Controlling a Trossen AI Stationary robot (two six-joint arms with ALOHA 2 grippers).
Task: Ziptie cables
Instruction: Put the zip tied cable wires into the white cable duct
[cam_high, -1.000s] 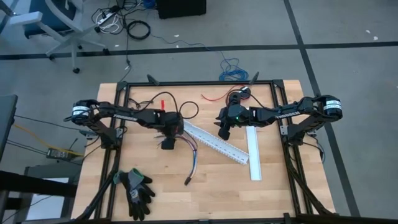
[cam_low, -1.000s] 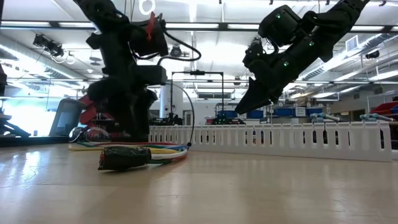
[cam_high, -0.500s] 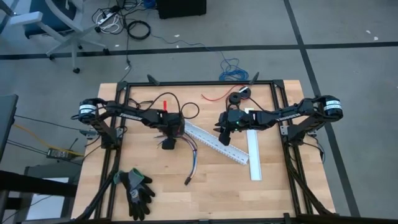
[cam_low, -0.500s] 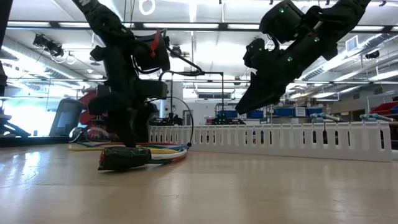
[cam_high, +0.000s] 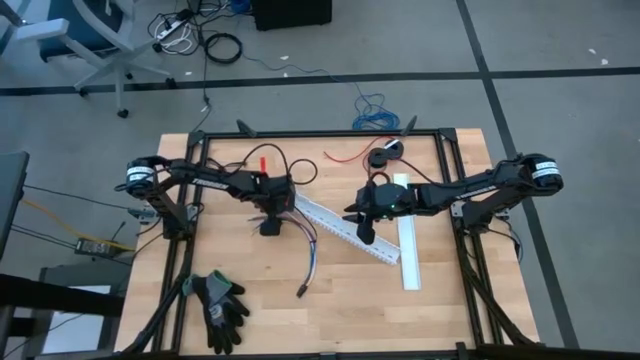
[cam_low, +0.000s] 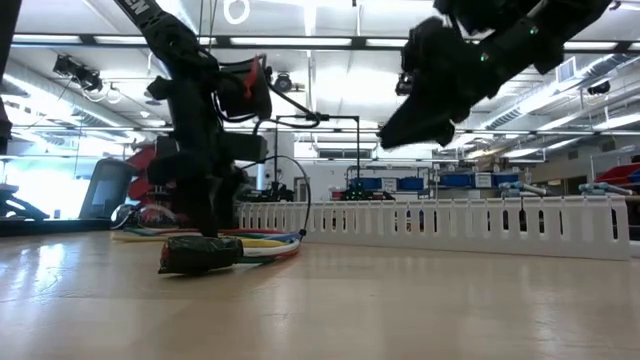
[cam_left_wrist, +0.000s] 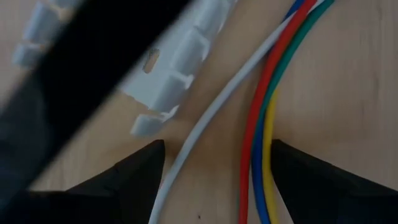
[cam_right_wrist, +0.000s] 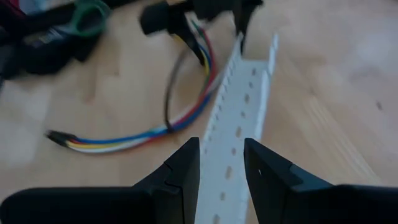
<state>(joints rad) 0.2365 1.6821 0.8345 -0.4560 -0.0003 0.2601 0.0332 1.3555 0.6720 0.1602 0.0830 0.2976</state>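
Pale wooden table (cam_high: 340, 300) with visible grain and a soft satin sheen; white slotted plastic cable duct (cam_high: 345, 231), matt; cables (cam_left_wrist: 261, 112) in smooth, slightly glossy plastic insulation; dark knitted cloth gloves (cam_high: 220, 305); left gripper's fingers (cam_left_wrist: 134, 177) in matt black plastic.
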